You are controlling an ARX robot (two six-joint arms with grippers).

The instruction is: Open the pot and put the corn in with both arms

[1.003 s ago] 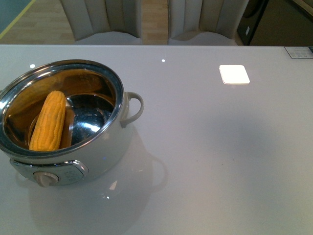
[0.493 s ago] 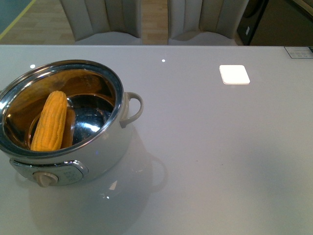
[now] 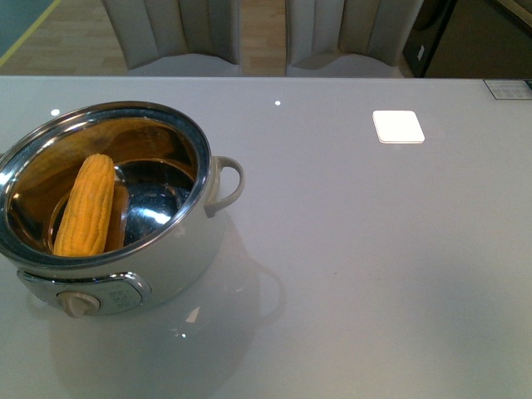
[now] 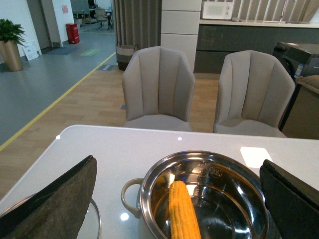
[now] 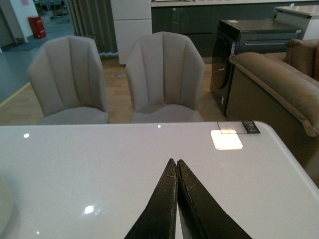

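Counter (image 3: 374, 274): broad, glossy, pale surface; bare across its right half apart from a bright light reflection. No fault noted. Risk: slick finish, so any nudge to the pot likely to slide it rather than be resisted.

Pot (image 3: 166, 266): standing upright at the counter's left, open, no lid on it. Cream body, steel rim and interior, loop handle toward centre, dial facing the robot. Part of a round rimmed object just visible beside the pot in the left wrist view; possibly the lid, not confirmable. Risk: pot sits close to the near-left corner of the front view; a sideways knock from the left arm could shift it.

Corn (image 3: 86, 208): inside the pot, leaning against the left inner wall, tip upward, lower end on the steel floor. Judged placed; task appears essentially complete. Risk: leaning pose not fully settled; a jolt to the pot could roll it flat, harmless but noisy.

Left tool (image 4: 174, 199): fingers spread wide, holding nothing, held level, high and back on the robot's side of the pot. Main hazard here: a careless descent or swing could catch the rim.

Right tool (image 5: 177, 199): fingers pressed together, gripping nothing, over bare counter well apart from the pot. Low risk.
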